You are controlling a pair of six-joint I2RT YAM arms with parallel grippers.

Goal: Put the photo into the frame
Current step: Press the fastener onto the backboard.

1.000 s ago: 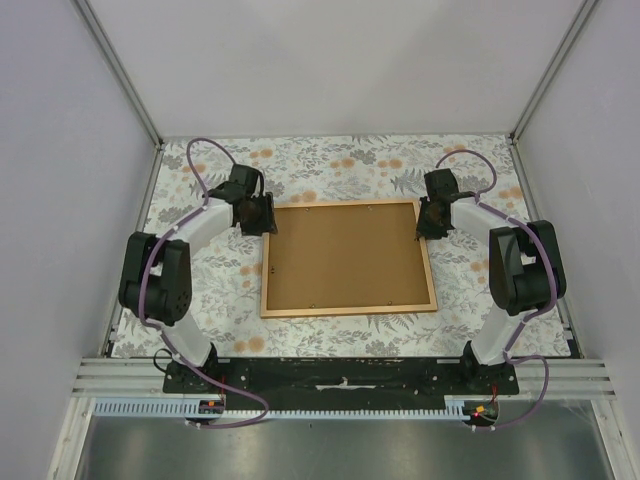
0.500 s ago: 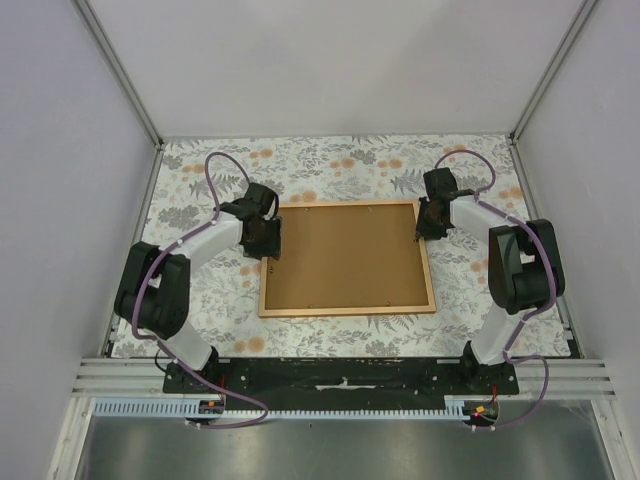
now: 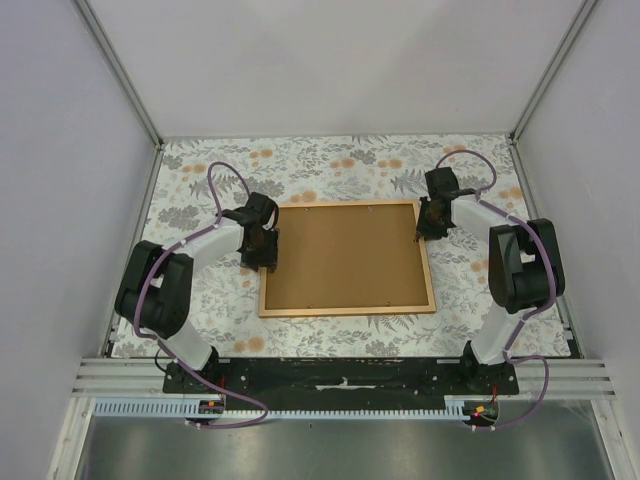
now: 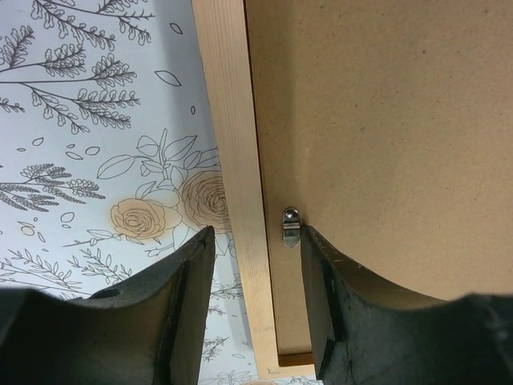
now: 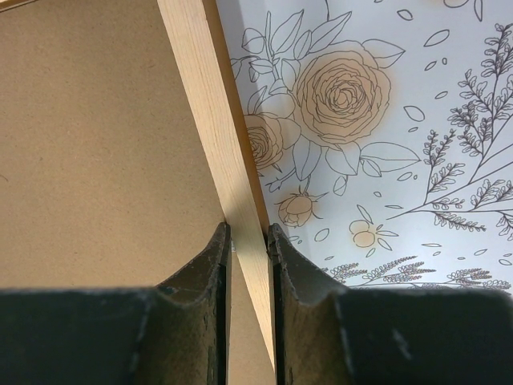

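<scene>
Half-open, empty, the left gripper (image 4: 256,237) straddled the thin orange-brown wooden frame (image 4: 231,120) at its left rail (silver metal clip (image 4: 290,225) just inboard); the right gripper (image 5: 248,234) pinched the opposite rail.

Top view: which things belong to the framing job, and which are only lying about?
Belonging: frame; backing board inside it; metal clip; left gripper, open astride one rail; right gripper, clamped on the opposite rail.
Lying about: only the flowered table cover.
</scene>
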